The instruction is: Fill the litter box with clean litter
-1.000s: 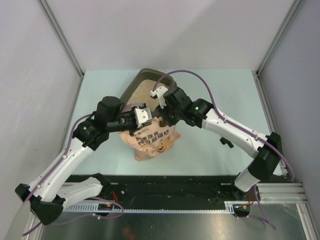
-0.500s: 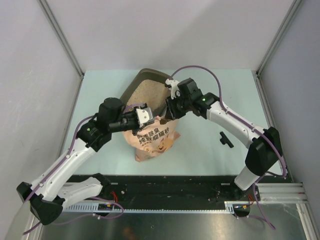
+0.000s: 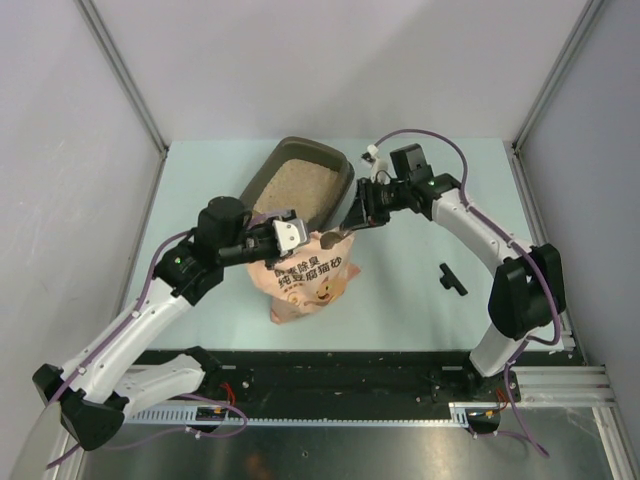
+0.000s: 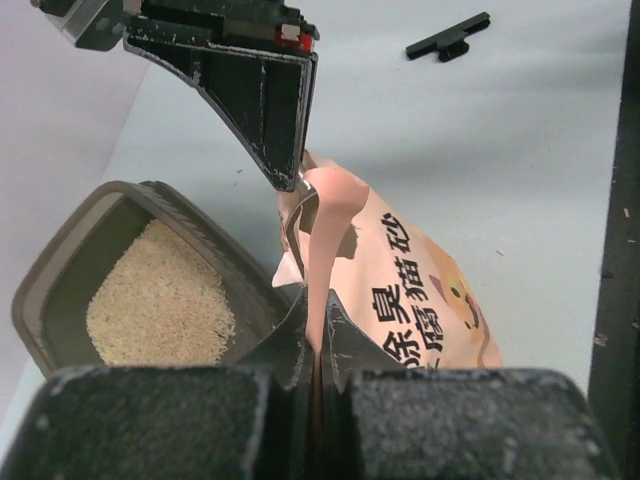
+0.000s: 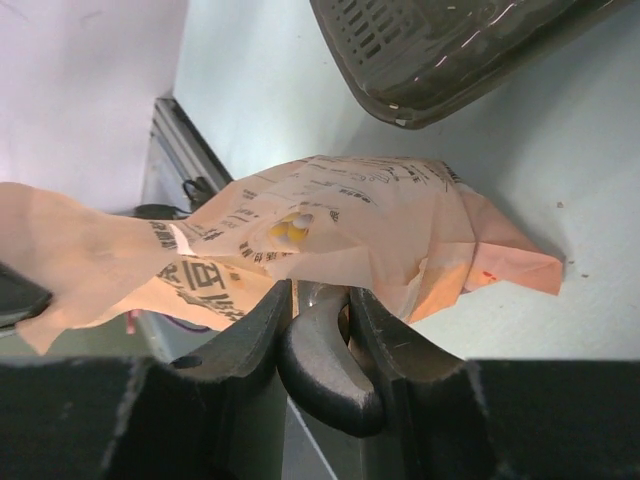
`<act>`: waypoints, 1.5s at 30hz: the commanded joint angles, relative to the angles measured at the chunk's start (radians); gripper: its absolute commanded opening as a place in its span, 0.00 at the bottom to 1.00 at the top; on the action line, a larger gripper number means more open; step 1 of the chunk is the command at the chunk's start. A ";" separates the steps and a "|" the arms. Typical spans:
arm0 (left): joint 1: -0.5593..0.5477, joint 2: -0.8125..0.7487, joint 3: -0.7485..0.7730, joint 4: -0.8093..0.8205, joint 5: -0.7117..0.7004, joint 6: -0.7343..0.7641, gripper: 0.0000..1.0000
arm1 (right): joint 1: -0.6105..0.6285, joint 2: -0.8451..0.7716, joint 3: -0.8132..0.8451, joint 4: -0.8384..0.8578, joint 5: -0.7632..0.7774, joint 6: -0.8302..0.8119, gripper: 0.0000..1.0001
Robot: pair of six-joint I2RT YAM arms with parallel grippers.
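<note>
The dark grey-brown litter box lies at the back centre, with pale beige clean litter spread in it. Both also show in the left wrist view: box, litter. A salmon-pink bag stands in front of the box. My left gripper is shut on the bag's top edge and holds it up. My right gripper is shut on the black handle of a scoop. The scoop's head is at the bag's crumpled mouth.
A small black T-shaped piece lies on the pale green table, right of the bag; it also shows in the left wrist view. The box's outer wall is just beyond the bag. Grey walls enclose the table.
My right gripper has turned and moved a little to the right, with the scoop still at the bag's mouth. The left gripper has kept its hold on the bag.
</note>
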 commanded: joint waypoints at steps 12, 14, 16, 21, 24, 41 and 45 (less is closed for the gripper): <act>-0.009 -0.067 0.006 0.052 -0.035 0.093 0.00 | -0.222 -0.011 0.065 0.128 -0.231 0.197 0.00; -0.009 -0.066 0.003 0.052 -0.020 0.064 0.00 | -0.201 -0.025 0.080 0.122 -0.199 0.171 0.00; -0.010 -0.056 0.008 0.054 -0.003 0.034 0.00 | -0.151 -0.025 0.106 0.079 -0.144 0.113 0.00; -0.032 -0.001 0.057 0.052 0.060 -0.026 0.00 | 0.006 -0.045 0.171 -0.100 0.142 -0.140 0.00; -0.049 0.023 0.083 0.054 0.071 -0.031 0.00 | 0.047 -0.054 0.177 -0.122 0.218 -0.148 0.00; -0.067 0.014 0.077 0.066 -0.018 0.017 0.00 | -0.180 0.043 0.065 0.214 -0.349 0.314 0.00; -0.067 0.014 0.080 0.066 -0.041 0.032 0.00 | -0.213 0.040 0.080 0.234 -0.379 0.329 0.00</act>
